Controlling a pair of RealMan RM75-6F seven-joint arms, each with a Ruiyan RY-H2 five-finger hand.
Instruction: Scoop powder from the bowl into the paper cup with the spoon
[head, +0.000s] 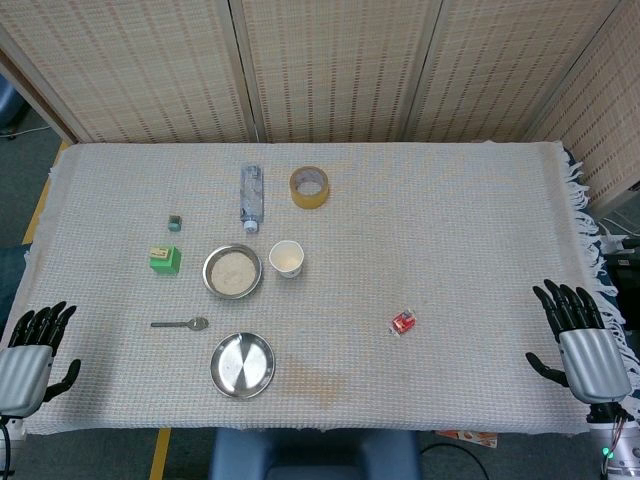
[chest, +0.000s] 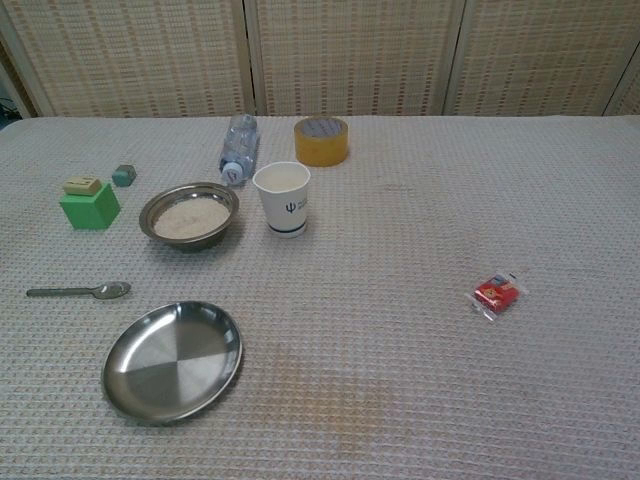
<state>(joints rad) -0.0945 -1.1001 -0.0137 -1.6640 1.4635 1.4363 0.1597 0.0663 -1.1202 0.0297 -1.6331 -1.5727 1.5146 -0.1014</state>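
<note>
A metal bowl (head: 233, 271) (chest: 189, 215) holding pale powder sits left of centre on the cloth. Just to its right stands a white paper cup (head: 286, 259) (chest: 282, 198), upright. A metal spoon (head: 181, 324) (chest: 80, 291) lies flat in front of the bowl, handle pointing left. My left hand (head: 32, 355) hovers above the table's near left corner, fingers spread, holding nothing. My right hand (head: 578, 335) hovers above the near right edge, fingers also spread and empty. Both hands are far from the spoon and show only in the head view.
An empty steel plate (head: 242, 364) (chest: 173, 359) lies near the front edge. A green block (head: 165, 260) (chest: 89, 204), a small teal piece (head: 175, 223), a lying water bottle (head: 251, 196) (chest: 236, 147), a tape roll (head: 309, 187) (chest: 321, 140) and a red packet (head: 403, 322) (chest: 497, 294) lie around.
</note>
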